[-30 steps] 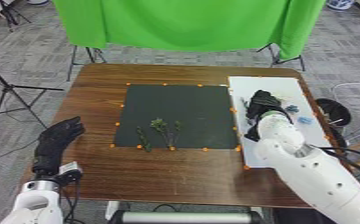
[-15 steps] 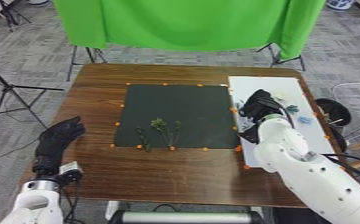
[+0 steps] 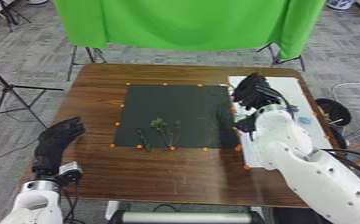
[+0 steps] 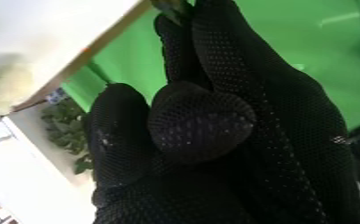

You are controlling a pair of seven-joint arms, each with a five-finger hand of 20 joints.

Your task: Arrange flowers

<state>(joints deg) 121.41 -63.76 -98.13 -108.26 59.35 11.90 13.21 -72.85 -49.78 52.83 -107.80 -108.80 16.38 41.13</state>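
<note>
1. The head view is showing the right hand [image 3: 251, 92] hovering where the dark mat [image 3: 163, 102] and the white board [image 3: 313, 142] are meeting on the brown bench [image 3: 110, 175].
2. The right wrist view is adding the grip detail: the fingers [image 4: 225, 42] of the right hand are closing on a green stem [image 4: 169, 8] at their tips, its remaining length running out of that view.
3. In the head view, something faint and green [image 3: 217, 91] is appearing beside the right hand, over the mat's far right part; whether it is belonging to the gripped stem, I cannot tell.
4. The head view is also giving the arrangement: three green sprigs [image 3: 161, 127] are lying near one another on the mat's near half, their stems pointing toward the robot.
5. A pale blue flower [image 3: 305, 120] is lying on the white board, to the right of the right forearm.
6. The right wrist view is bringing in a blurred, pale cream bloom [image 4: 6, 90] on the board.
7. The left hand [image 3: 59, 134] is resting at the bench's left side, its fingers lying relaxed and open.
</note>
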